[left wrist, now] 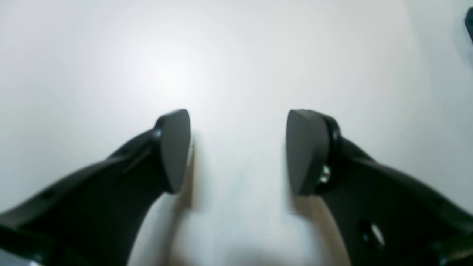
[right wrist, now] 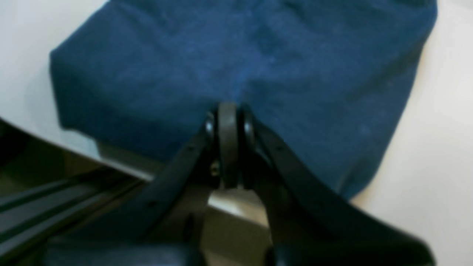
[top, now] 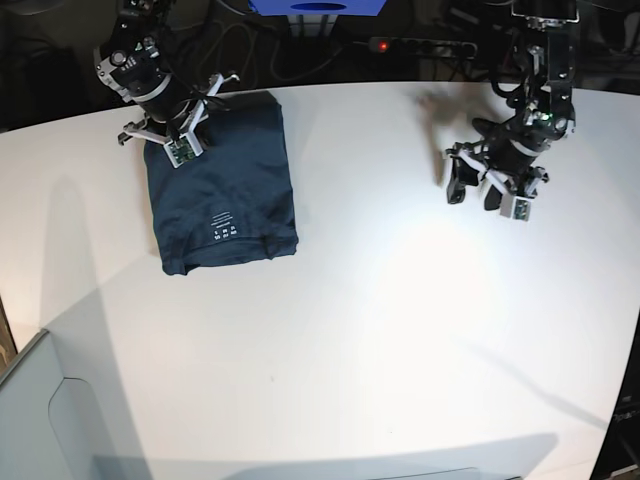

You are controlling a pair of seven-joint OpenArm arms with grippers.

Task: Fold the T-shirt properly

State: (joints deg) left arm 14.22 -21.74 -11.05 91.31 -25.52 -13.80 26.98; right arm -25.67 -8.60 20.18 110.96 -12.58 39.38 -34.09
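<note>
T-shirt [top: 222, 190] of dark navy-blue soft cotton lies folded into a rough rectangle on the white counter [top: 400, 300], toward its far edge on the base view's left, small white printed label facing up. Right gripper [right wrist: 228, 111] sits at the shirt's far edge, jaws pressed together well above the counter; whether any cloth is pinched cannot be told. Left gripper [left wrist: 238, 151] hangs over bare counter, well apart from the shirt, jaws spread wide and empty.

T-shirt [right wrist: 240, 66] blurred, top cut by frame edge; white label [top: 224, 228] too small to read.
</note>
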